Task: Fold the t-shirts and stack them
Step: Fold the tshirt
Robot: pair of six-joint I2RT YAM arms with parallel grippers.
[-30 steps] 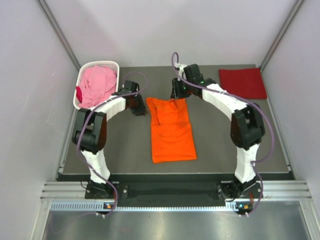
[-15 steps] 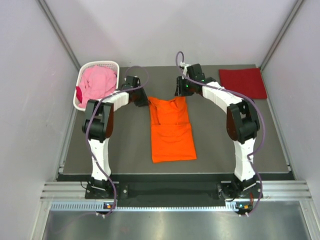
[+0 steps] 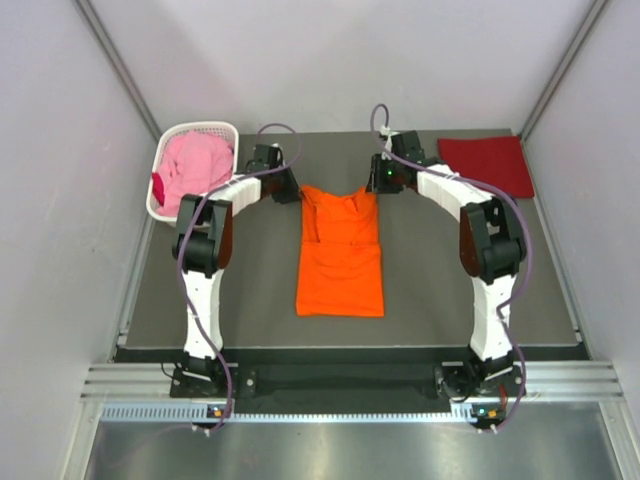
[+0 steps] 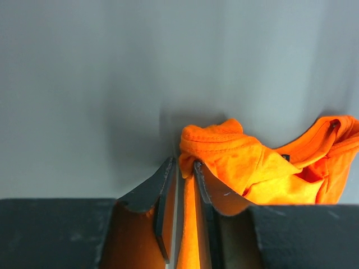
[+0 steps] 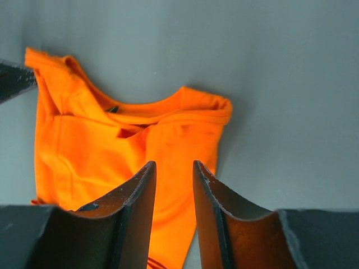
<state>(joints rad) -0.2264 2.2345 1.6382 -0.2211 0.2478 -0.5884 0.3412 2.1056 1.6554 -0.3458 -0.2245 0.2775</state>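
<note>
The bright orange t-shirt [image 3: 340,255] lies folded lengthwise in the middle of the grey table, collar at the far end. My left gripper [image 3: 290,190] is at its far left corner, shut on a pinch of orange cloth [image 4: 263,168] that runs between its jaws [image 4: 184,165]. My right gripper [image 3: 383,183] hovers over the far right corner, jaws a little apart with nothing between them [image 5: 174,165]; the shirt [image 5: 101,151] lies flat below. The dark red t-shirt [image 3: 485,165] lies folded at the far right. The pink t-shirt [image 3: 195,168] is heaped in the basket.
The white lattice basket [image 3: 200,128] stands at the far left corner of the table. Grey walls close in the table on the left, right and far sides. A metal rail runs along the near edge by the arm bases.
The left gripper has moved toward the far side and the right one to the right, a little farther apart. The orange shirt has slid with them and now lies straighter, its near edge farther from the arm bases.
</note>
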